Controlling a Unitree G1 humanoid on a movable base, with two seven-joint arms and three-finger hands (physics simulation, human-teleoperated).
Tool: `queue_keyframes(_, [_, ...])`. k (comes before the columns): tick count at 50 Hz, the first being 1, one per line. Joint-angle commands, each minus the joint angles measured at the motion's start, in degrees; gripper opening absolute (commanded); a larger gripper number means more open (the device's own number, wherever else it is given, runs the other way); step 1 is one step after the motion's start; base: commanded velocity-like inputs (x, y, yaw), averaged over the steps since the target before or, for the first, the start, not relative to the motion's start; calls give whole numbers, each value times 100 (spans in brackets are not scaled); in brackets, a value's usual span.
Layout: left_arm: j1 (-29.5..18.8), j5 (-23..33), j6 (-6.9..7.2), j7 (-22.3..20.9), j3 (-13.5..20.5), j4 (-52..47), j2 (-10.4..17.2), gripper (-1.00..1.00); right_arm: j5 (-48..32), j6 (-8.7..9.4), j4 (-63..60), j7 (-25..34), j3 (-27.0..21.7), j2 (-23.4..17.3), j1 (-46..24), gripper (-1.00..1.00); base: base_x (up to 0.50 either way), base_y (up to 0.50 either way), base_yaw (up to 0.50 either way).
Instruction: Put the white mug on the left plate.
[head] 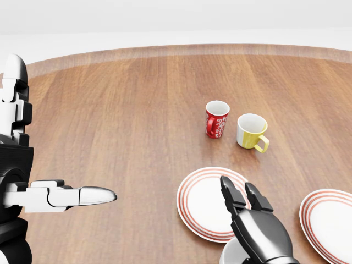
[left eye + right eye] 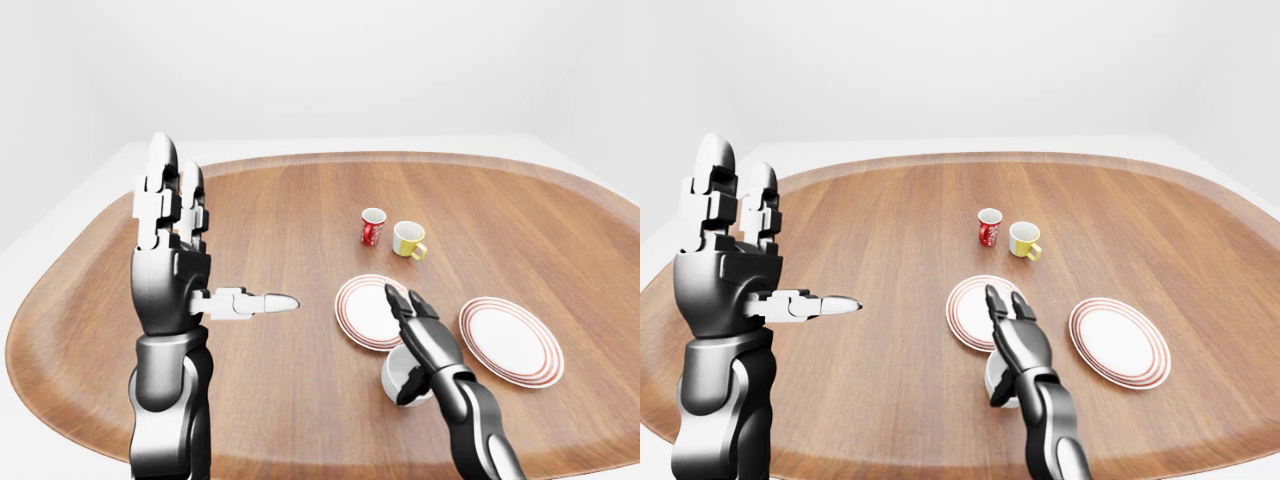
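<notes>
- The white mug (image 2: 403, 377) is seen standing on the wooden table (image 2: 300, 215), just below the lower edge of the left plate (image 2: 366, 310) in the left-eye view; only its smooth rounded wall and part of its rim are shown, the remainder being covered by the hand over it.
- The right hand (image 2: 419, 338) is laid over the mug from above. Two dark fingers (image 1: 234, 197) are held out straight and slightly spread, reaching over the rim of the left plate, while a third digit is curled down against the mug's side in the left-eye view. Whether the mug is truly clamped cannot be told.
- The left plate is a flat white round disc ringed with thin red bands; it is not loaded with anything.
- A second plate (image 2: 512, 340) of the same pattern is set to the right, apart from the first.
- Higher in the views, a red mug with a white pattern (image 1: 216, 119) and a yellow-and-white mug (image 1: 251, 132) are placed side by side, upright, near each other and not touching.
- The left hand (image 2: 172, 235) is raised well to the left, clear of all objects: its fingers are stretched upward and its thumb (image 2: 250, 302) is pointed sideways, so nothing is grasped.
- The table is a broad rounded slab with long straight grain and a paler rim.
</notes>
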Motion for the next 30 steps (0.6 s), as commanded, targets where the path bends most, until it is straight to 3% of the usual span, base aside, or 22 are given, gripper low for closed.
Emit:
queue_keyframes(1, [-5, -8, 0, 3, 13, -9, 2, 100, 20, 0, 330, -141, 60, -28, -62, 100, 0, 0, 0])
queue_keyframes(29, [-40, -23, 0, 13, 19, 12, 12, 100, 67, 0, 1565, -757, 210, -165, 10, 100, 0, 0, 0])
queue_keyframes(30, [-40, -19, 0, 16, 12, 7, 11, 100, 64, 0, 1518, -766, 201, -158, 1, -53, 0, 0, 0])
